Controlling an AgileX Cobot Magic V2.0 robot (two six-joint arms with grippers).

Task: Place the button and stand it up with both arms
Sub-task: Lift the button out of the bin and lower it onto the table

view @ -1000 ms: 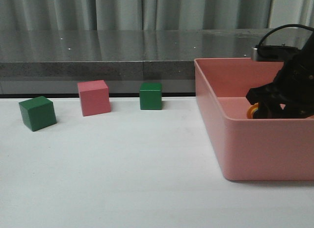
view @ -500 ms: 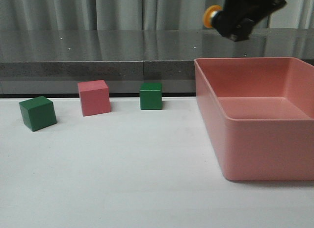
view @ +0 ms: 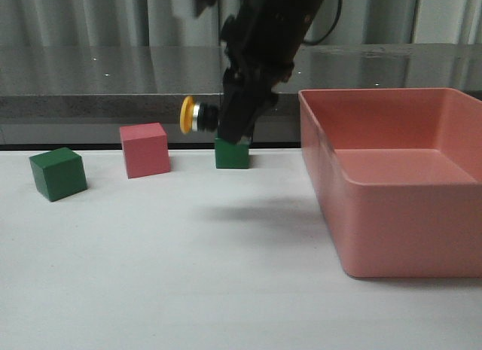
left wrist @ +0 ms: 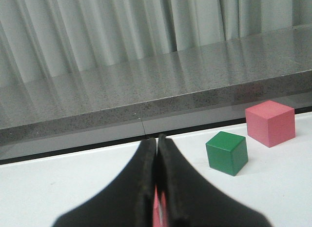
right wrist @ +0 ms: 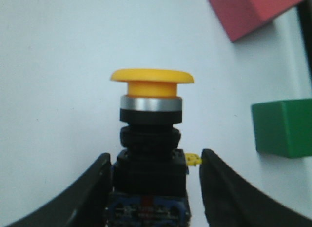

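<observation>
The button (view: 194, 115) has a yellow cap, a silver collar and a black body. It lies sideways in the air, cap pointing left, just above and left of the middle green cube (view: 231, 154). My right gripper (view: 220, 120) is shut on its black body. The right wrist view shows the button (right wrist: 151, 114) between the right gripper (right wrist: 154, 158) fingers, with its blue base at the bottom. My left gripper (left wrist: 157, 139) is shut and empty, well above the white table; it does not show in the front view.
A large pink bin (view: 392, 214) stands at the right. A green cube (view: 57, 173) and a pink cube (view: 144, 149) sit at the back left. The left wrist view shows a green cube (left wrist: 226, 152) and a pink cube (left wrist: 270, 122). A grey ledge runs behind the table.
My right arm lifted the button out of the pink bin, carried it left, and lowered it to just above the middle green cube.
</observation>
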